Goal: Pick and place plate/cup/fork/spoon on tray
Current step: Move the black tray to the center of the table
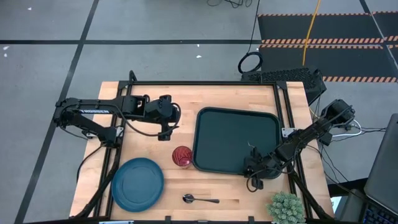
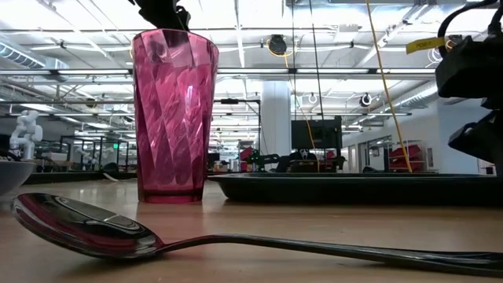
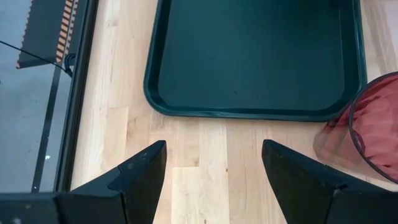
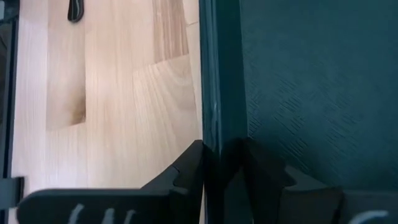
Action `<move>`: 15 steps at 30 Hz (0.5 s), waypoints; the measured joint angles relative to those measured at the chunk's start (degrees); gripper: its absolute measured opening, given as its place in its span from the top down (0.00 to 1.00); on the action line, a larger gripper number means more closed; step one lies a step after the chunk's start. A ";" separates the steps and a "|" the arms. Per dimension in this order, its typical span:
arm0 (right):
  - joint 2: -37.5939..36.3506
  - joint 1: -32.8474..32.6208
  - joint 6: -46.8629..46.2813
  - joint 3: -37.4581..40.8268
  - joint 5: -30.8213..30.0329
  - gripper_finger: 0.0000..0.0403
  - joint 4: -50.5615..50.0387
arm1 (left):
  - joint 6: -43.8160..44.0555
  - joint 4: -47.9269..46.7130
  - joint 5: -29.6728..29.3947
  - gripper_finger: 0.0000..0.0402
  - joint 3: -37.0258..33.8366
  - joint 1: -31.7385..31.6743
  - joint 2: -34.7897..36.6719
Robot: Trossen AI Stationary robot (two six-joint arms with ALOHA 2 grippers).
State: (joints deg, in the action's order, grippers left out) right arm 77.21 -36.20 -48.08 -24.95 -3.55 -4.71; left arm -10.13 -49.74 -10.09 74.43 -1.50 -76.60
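The dark green tray (image 1: 236, 138) lies on the table's right half. The red cup (image 1: 182, 157) stands upright on the table just left of the tray's near left corner. The blue plate (image 1: 138, 182) lies flat at the near left. The dark spoon (image 1: 199, 199) lies by the near edge. The fork is not in view. My left gripper (image 1: 166, 132) is open and empty above bare table, left of the tray and beyond the cup (image 3: 373, 124). My right gripper (image 1: 255, 168) is at the tray's near rim, close to its right corner. My right gripper is closed over the tray's near rim (image 4: 217, 124), one finger (image 4: 186, 171) on the table side and one finger (image 4: 261, 168) inside the tray. It comes slanting down from the table's right, fingers lying along the rim. The tray rests flat on the table.
A small green plant (image 1: 286, 207) stands at the table's near right corner. A black metal frame (image 1: 283, 106) runs along the table's edges. A dark keyboard-like object (image 1: 286, 78) lies beyond the far right corner. Bare wood (image 1: 186, 106) lies left of the tray.
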 joint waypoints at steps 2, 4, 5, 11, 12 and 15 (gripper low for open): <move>0.00 0.51 1.60 0.00 0.12 0.81 0.19 | 0.02 0.00 0.00 0.33 0.00 0.00 0.00; 0.00 1.24 3.45 -0.23 0.42 0.81 0.10 | -0.06 0.00 0.00 0.33 0.00 0.00 0.00; 0.00 1.61 4.66 -0.55 0.55 0.81 0.04 | -0.05 0.00 0.00 0.33 0.00 0.00 0.00; 0.04 4.58 12.04 -2.91 1.07 0.81 -0.50 | 0.09 0.02 0.02 0.33 0.00 0.00 0.00; 0.07 4.99 12.74 -3.12 1.16 0.81 -0.53 | 0.11 0.02 0.02 0.33 0.00 0.00 0.00; 0.07 5.96 14.23 -3.28 1.35 0.81 -0.46 | 0.17 0.02 0.02 0.33 0.00 0.00 0.00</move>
State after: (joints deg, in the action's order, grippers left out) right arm 77.28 -30.24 -33.85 -28.23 -2.20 -5.17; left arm -9.96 -49.71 -10.07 74.43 -1.50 -76.60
